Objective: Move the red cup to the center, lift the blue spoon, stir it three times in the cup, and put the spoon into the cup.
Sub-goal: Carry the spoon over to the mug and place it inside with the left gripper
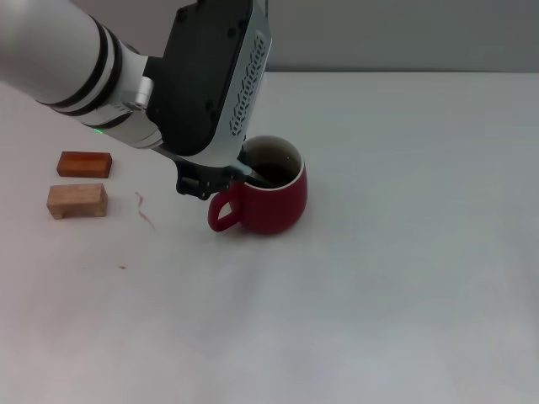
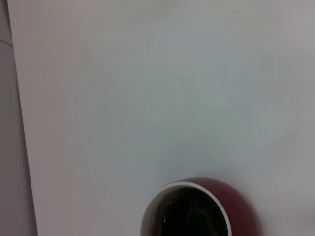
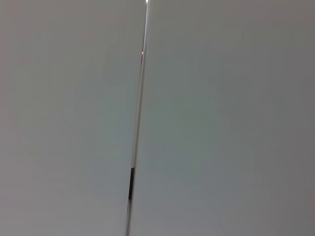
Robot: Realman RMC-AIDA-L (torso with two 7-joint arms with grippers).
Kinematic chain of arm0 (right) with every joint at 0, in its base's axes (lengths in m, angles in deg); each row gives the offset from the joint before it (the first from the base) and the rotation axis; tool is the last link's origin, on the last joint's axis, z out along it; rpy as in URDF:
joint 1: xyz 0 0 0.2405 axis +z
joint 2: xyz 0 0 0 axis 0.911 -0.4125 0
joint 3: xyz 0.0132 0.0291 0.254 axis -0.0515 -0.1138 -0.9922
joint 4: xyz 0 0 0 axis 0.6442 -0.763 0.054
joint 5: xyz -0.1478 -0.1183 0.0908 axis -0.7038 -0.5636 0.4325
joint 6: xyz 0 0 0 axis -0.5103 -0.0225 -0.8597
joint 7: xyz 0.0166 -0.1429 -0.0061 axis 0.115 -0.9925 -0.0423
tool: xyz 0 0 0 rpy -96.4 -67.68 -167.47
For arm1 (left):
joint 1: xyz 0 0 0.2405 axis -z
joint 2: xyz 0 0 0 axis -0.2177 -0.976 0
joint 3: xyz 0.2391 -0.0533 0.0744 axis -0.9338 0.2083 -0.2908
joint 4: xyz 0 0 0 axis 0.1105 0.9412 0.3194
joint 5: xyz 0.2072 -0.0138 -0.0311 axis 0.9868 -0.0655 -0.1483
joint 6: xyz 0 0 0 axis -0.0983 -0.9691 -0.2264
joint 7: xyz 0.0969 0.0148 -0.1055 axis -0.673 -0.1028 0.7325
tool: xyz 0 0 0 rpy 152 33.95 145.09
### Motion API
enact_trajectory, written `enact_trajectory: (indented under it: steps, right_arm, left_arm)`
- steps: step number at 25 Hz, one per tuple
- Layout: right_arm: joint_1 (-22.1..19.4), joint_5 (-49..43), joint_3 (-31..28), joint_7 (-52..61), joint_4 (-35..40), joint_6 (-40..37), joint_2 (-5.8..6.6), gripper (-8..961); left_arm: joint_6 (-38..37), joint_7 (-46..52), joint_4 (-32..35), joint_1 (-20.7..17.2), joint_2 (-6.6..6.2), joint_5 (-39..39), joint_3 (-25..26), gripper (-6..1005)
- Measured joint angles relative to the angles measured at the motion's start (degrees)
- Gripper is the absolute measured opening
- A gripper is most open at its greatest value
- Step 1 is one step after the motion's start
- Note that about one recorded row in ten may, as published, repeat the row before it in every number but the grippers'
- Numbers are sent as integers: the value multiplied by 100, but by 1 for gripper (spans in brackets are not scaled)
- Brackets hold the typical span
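I have the left pincer (image 1: 240, 175) at the centered red cup's (image 1: 269, 202) rim, grip unclear, apparently stirring; spoon release remains.

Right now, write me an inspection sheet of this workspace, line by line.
Surface: white table, with small reddish marks near the blocks.
Job's things: red cup upright near the middle of the table, handle toward the robot's left. A slim dark object leans inside it, probably the blue spoon; its handle shows between the gripper and the cup.
Clutter: two wooden blocks on the robot's left, one reddish, one pale.
Grippers: left gripper at the cup's rim on the handle side, fingers hidden by the wrist housing. Right gripper not in view.
Cables: nothing seen.
Surroundings: grey wall behind the table.
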Motion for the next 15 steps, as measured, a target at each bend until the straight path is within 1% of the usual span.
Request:
enact_trajectory:
  steps: [3, 7, 15]
  right_arm:
    - [0, 0, 0, 0, 0, 3, 0, 701]
    - [0, 0, 0, 0, 0, 4, 0, 701]
    - [-6, 0, 0, 0, 0, 0, 0, 700]
  left_arm:
    - [78, 13, -37, 10, 0, -43, -73, 165]
    - [410, 74, -86, 13, 0, -64, -177, 165]
    - [583, 90, -163, 23, -13, 129, -109, 165]
